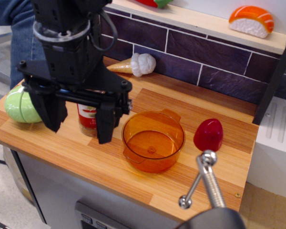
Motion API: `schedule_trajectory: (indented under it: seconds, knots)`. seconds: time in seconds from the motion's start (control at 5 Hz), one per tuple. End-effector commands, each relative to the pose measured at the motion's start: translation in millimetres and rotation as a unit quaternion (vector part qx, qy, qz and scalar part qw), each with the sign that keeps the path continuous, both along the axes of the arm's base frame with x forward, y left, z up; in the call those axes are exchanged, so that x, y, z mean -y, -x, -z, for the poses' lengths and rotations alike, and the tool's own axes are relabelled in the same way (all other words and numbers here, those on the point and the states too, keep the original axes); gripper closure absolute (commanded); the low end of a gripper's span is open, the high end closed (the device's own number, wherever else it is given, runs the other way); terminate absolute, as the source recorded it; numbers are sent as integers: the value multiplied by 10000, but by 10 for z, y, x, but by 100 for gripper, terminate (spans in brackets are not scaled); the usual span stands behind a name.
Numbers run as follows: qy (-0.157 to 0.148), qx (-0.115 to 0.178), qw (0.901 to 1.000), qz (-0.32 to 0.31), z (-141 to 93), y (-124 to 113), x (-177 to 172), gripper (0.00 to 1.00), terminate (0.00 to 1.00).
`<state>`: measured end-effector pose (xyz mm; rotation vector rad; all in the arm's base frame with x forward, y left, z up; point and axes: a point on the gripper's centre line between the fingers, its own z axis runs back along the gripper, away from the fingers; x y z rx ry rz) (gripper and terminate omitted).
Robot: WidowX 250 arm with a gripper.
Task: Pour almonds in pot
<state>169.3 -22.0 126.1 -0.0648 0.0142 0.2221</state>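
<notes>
The almonds are in a clear jar [87, 120] with a red-and-white label, standing upright on the wooden counter [86, 157] left of the pot. The pot [153, 140] is a round translucent orange one with small side handles, empty, at the counter's middle. My black gripper [78, 125] hangs above and in front of the jar, fingers open, one finger [51, 113] left of the jar and one finger [106, 123] right of it. The jaws hang in front of the jar and hide its top; I cannot tell that they touch it.
A shiny dark-red egg-shaped toy [208, 134] stands right of the pot. A green cabbage toy [20, 106] lies at the counter's left end. An ice-cream cone toy [133, 64] lies by the tiled back wall. A metal faucet-like handle [207, 181] rises at the front right.
</notes>
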Motion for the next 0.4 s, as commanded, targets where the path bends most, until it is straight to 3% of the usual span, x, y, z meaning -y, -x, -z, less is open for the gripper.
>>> schedule_trajectory:
  seconds: [0.0,0.2]
  knots:
    - [1120,-256,9809,-1572,-411,-366,-402,0,0]
    - [1625,-374,9568,-2380,-503,-592,-616,0,0]
